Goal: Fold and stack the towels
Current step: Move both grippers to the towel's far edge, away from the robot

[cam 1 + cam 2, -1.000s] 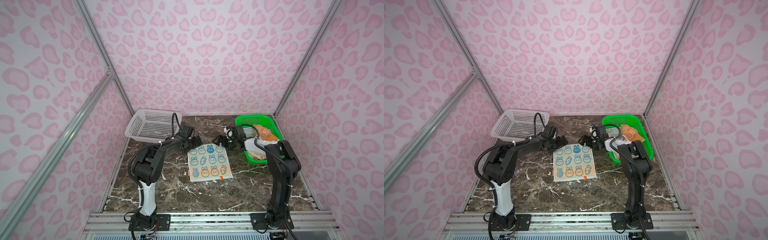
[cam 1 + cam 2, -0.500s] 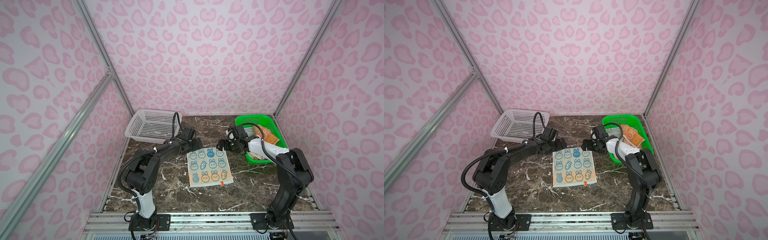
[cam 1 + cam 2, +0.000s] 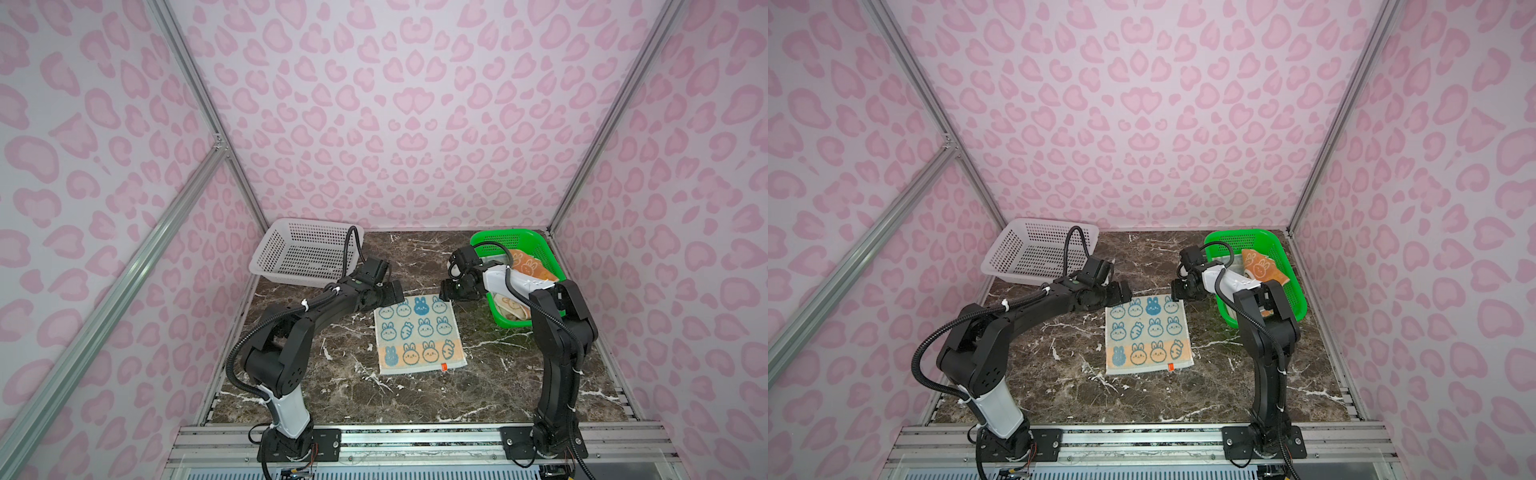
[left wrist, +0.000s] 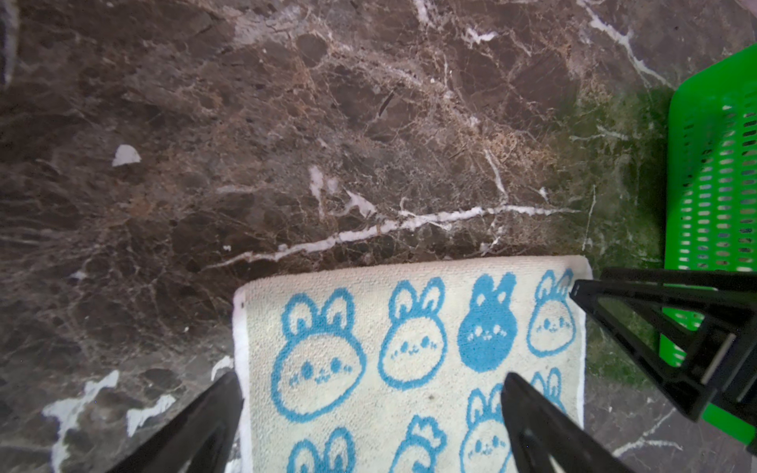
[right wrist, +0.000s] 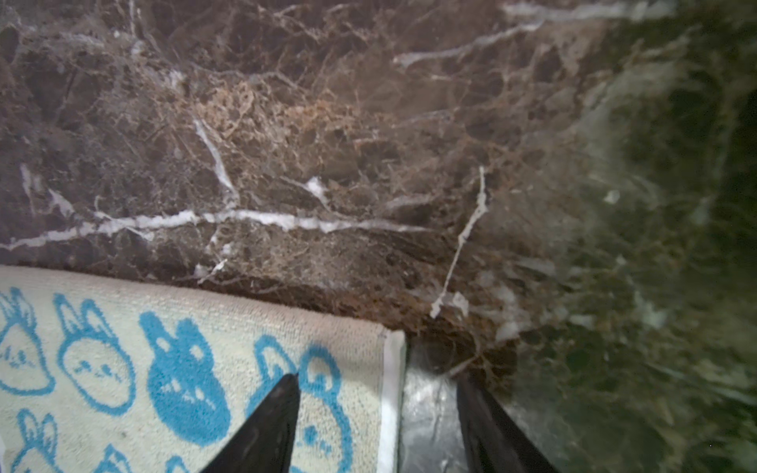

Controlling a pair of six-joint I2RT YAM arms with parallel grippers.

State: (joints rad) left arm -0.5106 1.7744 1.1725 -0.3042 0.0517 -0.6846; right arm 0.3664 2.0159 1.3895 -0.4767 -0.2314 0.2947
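Flat and unfolded on the counter [image 3: 415, 399], mid-workspace, lies the cream bunny towel [image 3: 417, 332], its orange stripe and small orange tag [image 3: 443, 366] toward the near edge. At the towel's far left corner, the left hand [image 4: 370, 374] has its fingers spread to full width. One finger is over the marble just off the side hem, the other over the printed cloth; nothing is gripped. At the far right corner, the right hand [image 5: 377, 374] has its fingers partway apart, straddling the side hem, one over cloth and one over bare marble. The cloth between them lies flat, with no hold visible. Fingertip contact with the cloth: cannot tell for either hand. The green basket [image 3: 509, 235], far right, holds a crumpled orange bunny towel [image 3: 530, 266] and a cream towel [image 3: 511, 309]. The white basket [image 3: 266, 257] sits far left.
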